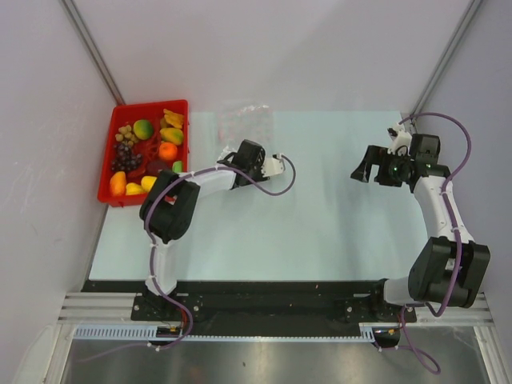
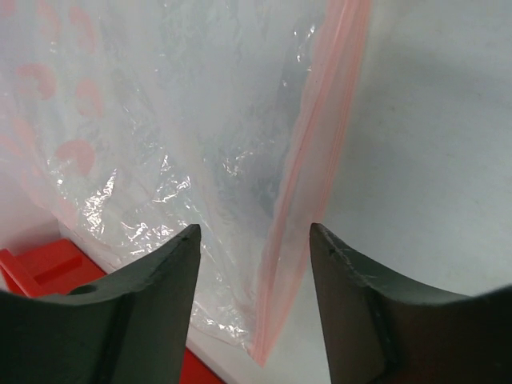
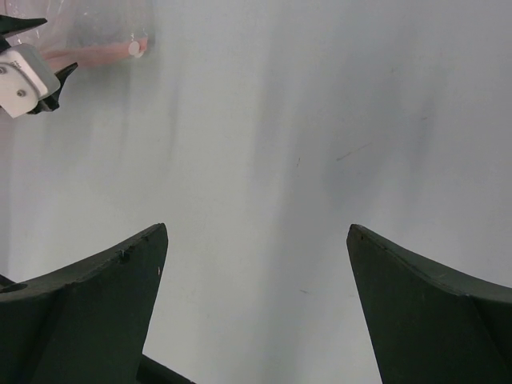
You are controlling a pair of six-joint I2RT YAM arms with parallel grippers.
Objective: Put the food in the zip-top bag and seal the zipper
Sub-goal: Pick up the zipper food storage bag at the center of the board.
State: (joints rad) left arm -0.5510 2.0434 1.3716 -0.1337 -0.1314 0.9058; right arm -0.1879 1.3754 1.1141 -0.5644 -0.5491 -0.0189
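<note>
Listing the items on the pale worktop (image 1: 336, 232), as seen from above and from both wrists.

1. Zip-top bag (image 1: 245, 124): clear, crinkled plastic printed with pink-red dots. It lies at the far side of the worktop, just right of the red tray (image 1: 104, 190). In the left wrist view the bag (image 2: 176, 120) fills most of the picture, with a corner of the tray (image 2: 48, 268) below it.

2. Zipper (image 2: 318, 160): a thin pink-red strip along one edge of the bag. In the left wrist view it runs from the upper right down to the bag's lower corner, passing between the two dark fingers.

3. Food (image 1: 167, 150): glossy orange, yellow and green pieces and a dark grape bunch (image 1: 122, 154). All of it sits in the red tray, apart from the bag.

4. Left end effector (image 1: 230, 156) (image 2: 254, 230): it is reached out to the near edge of the bag, jaws parted and clamping nothing. Whether the fingertips touch the plastic cannot be told.

5. Right end effector (image 1: 362, 171) (image 3: 256, 228): it is over bare worktop on the right side, well apart from the bag and facing left. Its jaws are spread wide and empty. Its wrist view shows the bag (image 3: 104, 20) in the upper left corner.
</note>
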